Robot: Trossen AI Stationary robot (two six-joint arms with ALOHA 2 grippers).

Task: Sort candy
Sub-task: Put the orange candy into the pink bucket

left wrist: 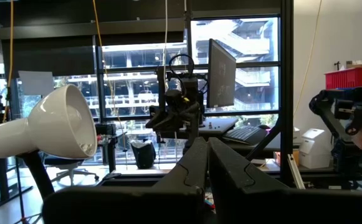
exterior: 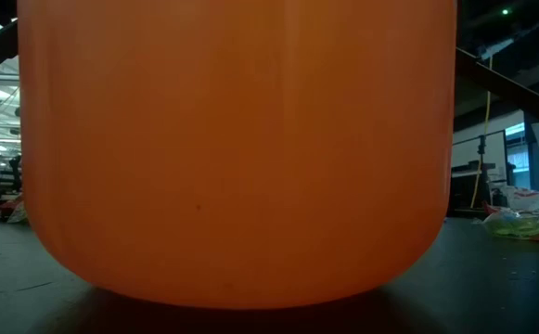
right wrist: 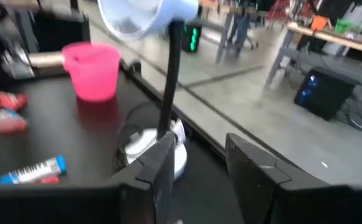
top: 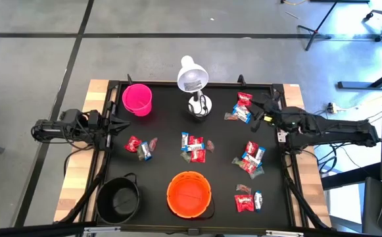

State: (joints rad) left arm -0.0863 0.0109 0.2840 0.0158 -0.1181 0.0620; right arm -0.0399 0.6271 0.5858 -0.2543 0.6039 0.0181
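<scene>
Candy lies in small heaps on the black table top: one at the far right [top: 241,108], one right of centre [top: 251,158], one in the middle [top: 194,146], one at the left [top: 140,146] and one at the near right [top: 248,199]. My right gripper [top: 260,112] hovers open just right of the far-right heap, nothing between its fingers [right wrist: 196,165]. In its wrist view a blue-and-white candy [right wrist: 31,171] and red ones [right wrist: 3,99] lie at the left. My left gripper [top: 121,126] waits shut [left wrist: 207,163] at the table's left edge.
A white desk lamp [top: 192,76] stands on its base [top: 199,105] at the far middle, with a pink cup [top: 137,99] to its left. An orange bowl [top: 189,194] sits near the front edge and fills the low view [exterior: 237,148]. A black bowl [top: 118,201] sits at the near left.
</scene>
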